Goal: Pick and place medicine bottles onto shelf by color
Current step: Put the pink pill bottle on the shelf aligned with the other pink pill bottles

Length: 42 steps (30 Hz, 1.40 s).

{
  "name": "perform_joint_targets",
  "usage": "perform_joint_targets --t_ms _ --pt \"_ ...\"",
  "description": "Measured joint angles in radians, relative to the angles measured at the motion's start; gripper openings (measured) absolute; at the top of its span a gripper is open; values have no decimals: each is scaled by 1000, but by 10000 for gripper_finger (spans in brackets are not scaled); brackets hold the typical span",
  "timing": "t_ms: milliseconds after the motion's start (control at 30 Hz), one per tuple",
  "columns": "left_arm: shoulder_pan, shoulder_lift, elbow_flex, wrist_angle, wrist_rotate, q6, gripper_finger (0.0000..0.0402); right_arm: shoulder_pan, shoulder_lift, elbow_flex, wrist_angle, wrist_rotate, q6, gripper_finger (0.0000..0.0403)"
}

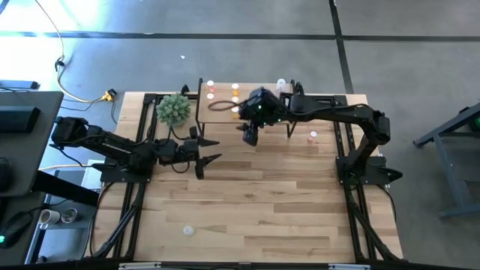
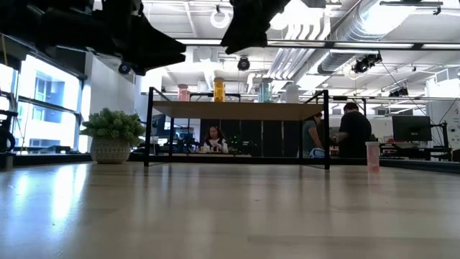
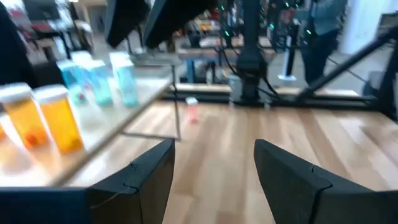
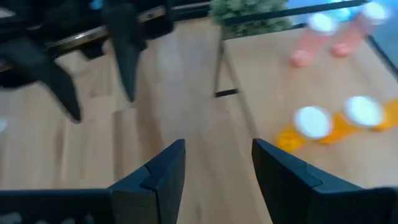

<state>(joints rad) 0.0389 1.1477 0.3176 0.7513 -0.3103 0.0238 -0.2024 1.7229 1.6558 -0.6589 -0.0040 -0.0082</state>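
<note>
**Two empty end effectors close together beside a loaded shelf**

Both arms hang above the desk (image 1: 255,195) near the front edge of the shelf (image 1: 219,106), and neither carries anything. The left end effector (image 1: 208,150) has its fingers spread wide with only bare wood between them; the right end effector (image 1: 249,135) is likewise parted and empty, just in front of the shelf.

On the shelf stand pink bottles (image 4: 323,34) at the plant end, orange bottles (image 3: 46,118) in the middle and clear blue-tinted bottles (image 3: 102,78) beyond. One pink bottle (image 1: 313,136) is on the desk, off to the right arm's side, and a small white object (image 1: 188,230) lies near the front edge; what it is I cannot tell.

The main hazards, as I judge them:
- The two end effectors are near each other; reaching across could make them collide.
- A low sweep past the shelf could topple the closely grouped bottles.
- The small lone bottle may tip if gripped off-centre.
- The spiky plant (image 1: 173,108) crowds the shelf's left end.
</note>
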Motion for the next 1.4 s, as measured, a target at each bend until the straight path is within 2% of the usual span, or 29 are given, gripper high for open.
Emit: perform_joint_targets --t_ms 300,533,767,1067,1400 --pt "-121 -132 0 -291 19 -126 211 143 -4 -1 -73 0 8 177" --pt "-250 -208 0 -390 19 -205 211 262 -4 -1 -168 8 -19 177" --pt "-386 -224 0 -434 19 -240 211 349 -3 -2 -235 28 10 177" --pt "-501 -224 0 -483 -16 -301 211 428 44 -2 -339 252 126 177" --pt "-506 -224 0 -488 -42 -293 211 467 56 -2 -514 404 256 177"
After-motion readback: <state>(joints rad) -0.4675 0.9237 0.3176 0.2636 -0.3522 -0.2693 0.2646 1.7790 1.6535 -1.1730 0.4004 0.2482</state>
